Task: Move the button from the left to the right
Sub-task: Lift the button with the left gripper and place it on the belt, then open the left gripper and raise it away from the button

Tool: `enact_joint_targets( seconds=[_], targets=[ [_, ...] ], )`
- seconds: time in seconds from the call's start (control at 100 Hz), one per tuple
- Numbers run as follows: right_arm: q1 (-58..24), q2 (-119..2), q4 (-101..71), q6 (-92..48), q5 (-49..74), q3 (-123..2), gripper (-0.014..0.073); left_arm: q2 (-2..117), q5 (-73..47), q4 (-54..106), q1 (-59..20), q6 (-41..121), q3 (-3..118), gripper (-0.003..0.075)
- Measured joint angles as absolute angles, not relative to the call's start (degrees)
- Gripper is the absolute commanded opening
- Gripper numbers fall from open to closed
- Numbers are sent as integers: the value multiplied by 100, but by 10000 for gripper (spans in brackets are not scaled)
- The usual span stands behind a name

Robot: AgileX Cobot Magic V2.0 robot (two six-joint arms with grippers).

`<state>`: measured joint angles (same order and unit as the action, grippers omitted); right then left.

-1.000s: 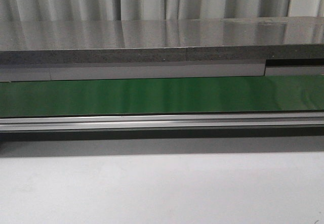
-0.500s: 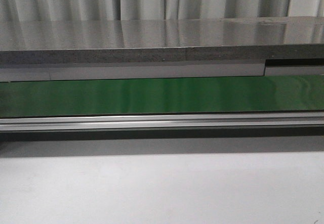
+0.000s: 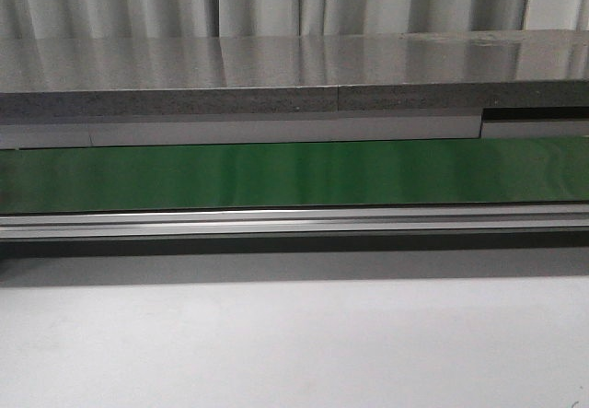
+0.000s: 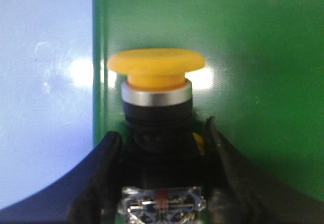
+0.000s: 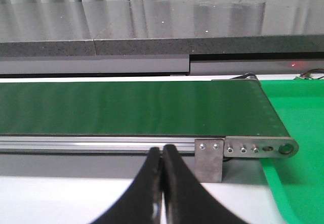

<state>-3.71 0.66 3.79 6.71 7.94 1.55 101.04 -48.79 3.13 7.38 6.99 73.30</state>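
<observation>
In the left wrist view the button (image 4: 156,70) shows a round yellow-orange cap, a silver ring and a black body with a tiny red mark. My left gripper (image 4: 161,129) is shut on its black body, one dark finger pressed to each side. The button hangs over a green surface (image 4: 253,57), close to that surface's edge beside a white table (image 4: 45,107). My right gripper (image 5: 162,150) is shut with nothing between its fingers, low over the white table in front of the green belt (image 5: 126,107). Neither gripper nor the button shows in the front view.
The green belt (image 3: 294,173) runs across the front view behind an aluminium rail (image 3: 294,221), with a grey shelf (image 3: 294,76) beyond. In the right wrist view the belt ends at a metal bracket (image 5: 209,158), next to a green tray (image 5: 298,118).
</observation>
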Motion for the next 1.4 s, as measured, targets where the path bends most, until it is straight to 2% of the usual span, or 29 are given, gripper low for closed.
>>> enact_joint_targets(
  seconds=[0.06, 0.18, 0.23, 0.28, 0.68, 1.2, 1.4],
  targets=[
    [-371, 66, 379, 671, 794, 155, -68, 10104, -4879, 313, 738, 710, 7330, 228],
    [-371, 66, 379, 671, 794, 155, -68, 10104, -4879, 313, 738, 746, 7330, 496],
    [-371, 66, 379, 671, 794, 155, -68, 10104, -4879, 313, 738, 773, 7330, 571],
    [-371, 66, 379, 671, 794, 155, -68, 10104, -4879, 313, 738, 802, 7330, 613],
    [-371, 66, 379, 671, 794, 155, -68, 9938, -4935, 358, 738, 861, 7330, 621],
    [-371, 66, 379, 671, 794, 155, -68, 8498, -5067, 1083, 738, 1278, 7322, 621],
    [-371, 66, 379, 671, 794, 155, -68, 7736, -4659, 1160, 738, 1399, 6988, 621]
  ],
)
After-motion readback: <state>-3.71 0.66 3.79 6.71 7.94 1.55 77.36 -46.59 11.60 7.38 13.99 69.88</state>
